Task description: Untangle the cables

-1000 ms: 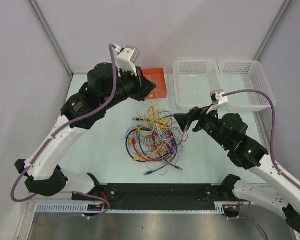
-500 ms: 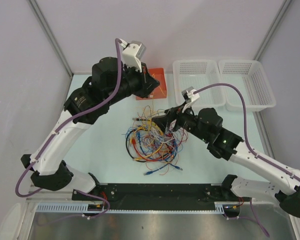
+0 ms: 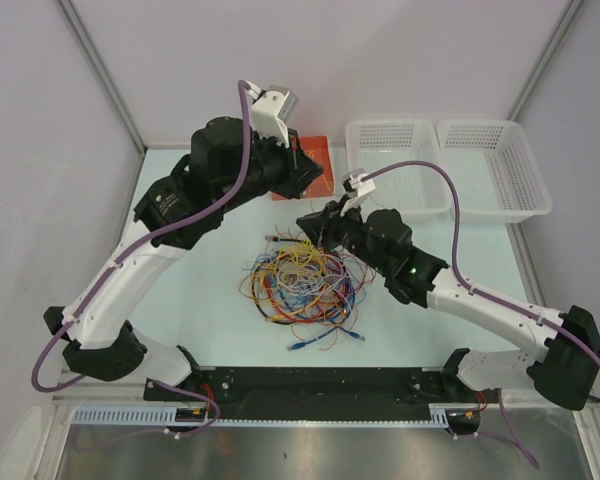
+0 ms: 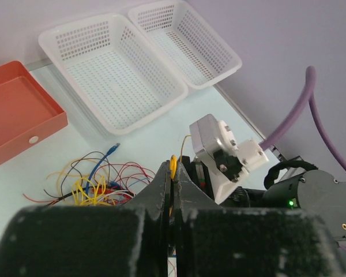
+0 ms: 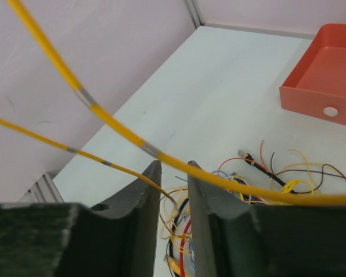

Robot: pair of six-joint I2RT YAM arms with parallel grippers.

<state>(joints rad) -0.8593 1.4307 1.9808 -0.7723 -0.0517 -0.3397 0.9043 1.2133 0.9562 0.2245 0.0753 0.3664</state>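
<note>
Claw on right arm (image 3: 302, 218) has moved left, well above cables (image 3: 300, 285), narrowly parted.

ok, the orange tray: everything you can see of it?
The orange tray is a shallow open-topped rectangle, apparently moulded plastic, with a small pale round spot, maybe a hole, in one side wall. It looks empty and sits flat on the table at its far edge, left of the two white baskets, beyond the cables, with bare table between.

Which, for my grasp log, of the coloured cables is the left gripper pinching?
The yellow cable: it alone sits clamped between the left gripper's shut fingers, above the tangle.
</note>
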